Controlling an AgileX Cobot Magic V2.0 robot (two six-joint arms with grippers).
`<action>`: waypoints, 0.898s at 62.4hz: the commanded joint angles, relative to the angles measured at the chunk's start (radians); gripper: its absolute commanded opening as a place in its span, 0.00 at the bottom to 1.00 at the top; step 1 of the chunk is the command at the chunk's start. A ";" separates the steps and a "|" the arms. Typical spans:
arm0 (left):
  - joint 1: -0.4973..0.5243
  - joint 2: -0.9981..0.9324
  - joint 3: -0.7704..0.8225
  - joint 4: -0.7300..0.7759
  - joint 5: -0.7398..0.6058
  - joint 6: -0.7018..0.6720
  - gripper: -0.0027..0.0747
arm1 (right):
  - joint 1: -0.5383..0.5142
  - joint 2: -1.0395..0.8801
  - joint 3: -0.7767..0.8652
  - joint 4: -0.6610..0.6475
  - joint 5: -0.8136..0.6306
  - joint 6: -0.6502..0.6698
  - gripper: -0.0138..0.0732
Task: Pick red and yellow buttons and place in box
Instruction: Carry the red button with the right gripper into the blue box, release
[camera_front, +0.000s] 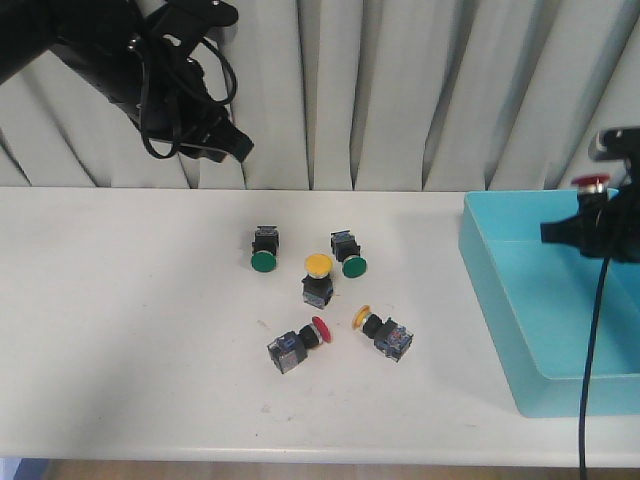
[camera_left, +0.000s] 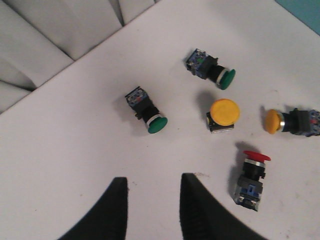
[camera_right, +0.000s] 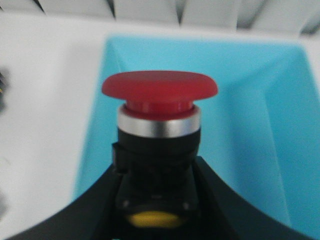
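Our right fingers (camera_right: 157, 200) clamp a red button (camera_right: 159, 107) upright, cap up, over the box (camera_front: 500, 290) by the desk's right edge; left fingers (camera_left: 152, 210) released, raised.

2 green-cap switches (camera_front: 264, 252) (camera_front: 349, 256) on white table (camera_front: 120, 300), pleated curtain (camera_front: 400, 90) behind.

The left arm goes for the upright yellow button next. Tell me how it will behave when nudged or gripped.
The upright yellow button stands on its narrow black body under a wider cap, so a sideways nudge would probably tip it. Once over, the round cap may let it roll in an arc, as its tipped-over neighbours suggest. The blocky body should grip firmly; the smooth cap may slip.
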 joint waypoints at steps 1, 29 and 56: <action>-0.001 -0.057 -0.031 0.000 -0.034 -0.021 0.22 | -0.015 0.047 -0.031 -0.005 -0.043 0.003 0.17; -0.001 -0.057 -0.031 0.000 -0.030 -0.023 0.09 | -0.015 0.368 -0.203 -0.017 0.156 0.006 0.36; -0.001 -0.057 -0.031 0.000 -0.059 -0.025 0.12 | -0.012 0.367 -0.302 0.014 0.248 -0.002 0.88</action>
